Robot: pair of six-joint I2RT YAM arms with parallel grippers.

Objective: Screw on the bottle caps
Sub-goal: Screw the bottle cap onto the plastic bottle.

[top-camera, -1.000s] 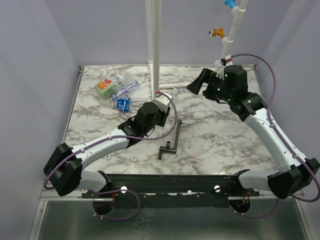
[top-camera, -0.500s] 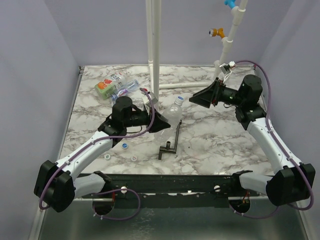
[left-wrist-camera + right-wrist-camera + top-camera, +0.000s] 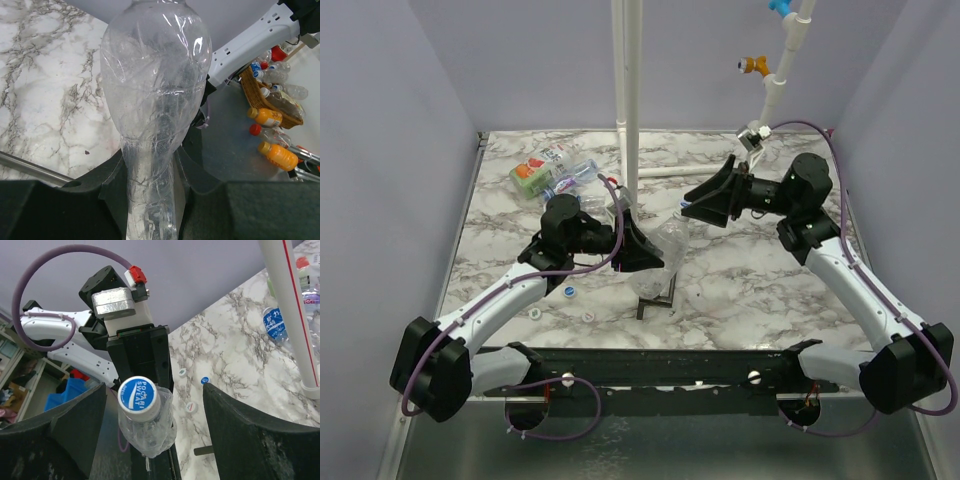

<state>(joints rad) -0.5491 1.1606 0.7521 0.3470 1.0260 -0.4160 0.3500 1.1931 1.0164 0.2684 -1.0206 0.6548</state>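
Over mid-table [image 3: 750,280], a clear bottle [image 3: 152,75] is being gripped by the left gripper [image 3: 152,170], fingers [image 3: 112,185] clamped narrowly on its body. Its blue cap [image 3: 138,391] is being flanked, untouched, by the right gripper [image 3: 154,389], fingers [image 3: 240,440] spread wide.

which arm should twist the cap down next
Right. The right gripper is open on either side of the blue-and-white cap sitting on the clear bottle, while the left gripper is shut on that bottle's body, steadying it.

Room shows on both sides of the bottle cap [image 3: 139,392] between the right gripper's [image 3: 698,210] spread fingers [image 3: 250,430]. A white pipe [image 3: 626,100] stands close behind; a black tool [image 3: 655,298] lies on the tabletop [image 3: 770,290] below.
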